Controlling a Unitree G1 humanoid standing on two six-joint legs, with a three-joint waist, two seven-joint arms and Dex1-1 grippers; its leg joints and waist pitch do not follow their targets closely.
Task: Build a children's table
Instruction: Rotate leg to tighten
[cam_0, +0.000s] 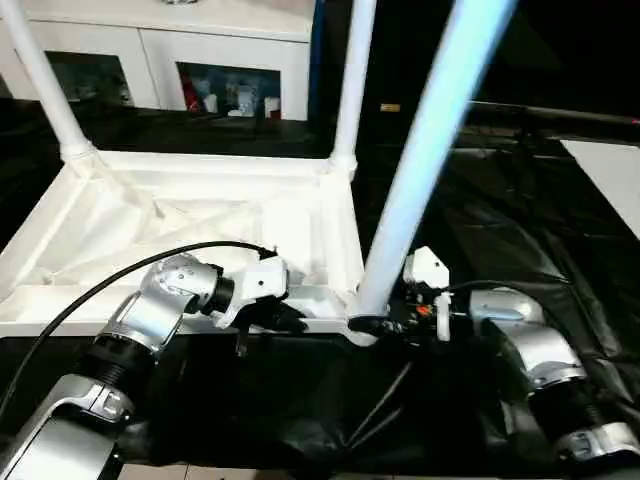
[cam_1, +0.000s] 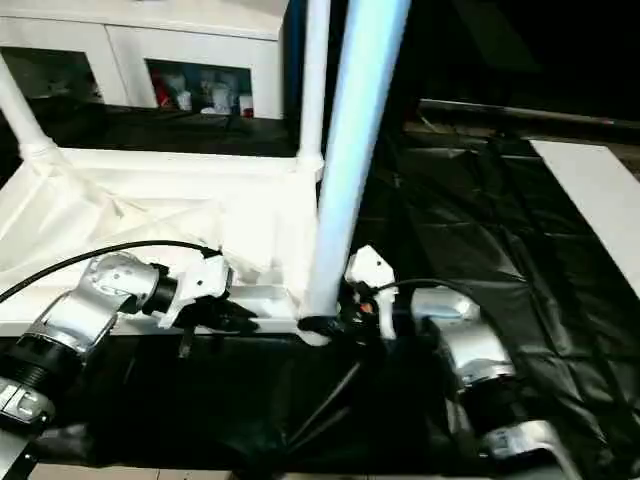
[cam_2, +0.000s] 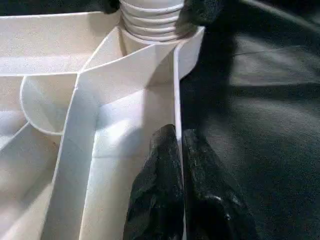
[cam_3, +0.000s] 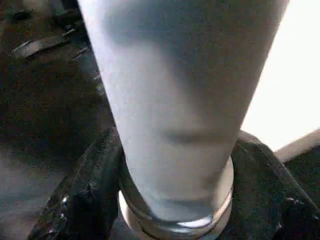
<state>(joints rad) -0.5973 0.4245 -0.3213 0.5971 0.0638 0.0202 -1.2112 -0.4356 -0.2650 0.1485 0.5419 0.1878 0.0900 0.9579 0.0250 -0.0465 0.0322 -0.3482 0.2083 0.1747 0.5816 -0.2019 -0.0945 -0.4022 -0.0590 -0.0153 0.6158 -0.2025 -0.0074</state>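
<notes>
**Both grippers at the near right corner of the upturned tabletop**

The right gripper (cam_3: 175, 200) has its two black fingers (cam_3: 82, 195) set on either side of the near right leg (cam_0: 425, 160), right at the leg's base where it enters the corner socket (cam_0: 362, 328); the right wrist view shows the tube filling the gap, with a finger against each side. The left gripper (cam_2: 181, 165) is clenched, its fingertips pinched over the thin near rim of the tabletop (cam_0: 190, 225), just beside that same corner.

The tabletop lies upside down on a black sheet (cam_0: 560, 230), ribbed underside up. Two more legs stand in the far sockets: the far left leg (cam_0: 45, 85) leaning, the far right leg (cam_0: 352, 85) upright.

The left wrist view adds what the head views cannot give: a ridged, threaded collar (cam_2: 152, 22) at the foot of the near right leg, and diagonal ribs running into the socket. The head views alone show the white glass-door cabinet (cam_0: 230, 60) behind, with small items on its shelf. No writing or label can be read anywhere.
</notes>
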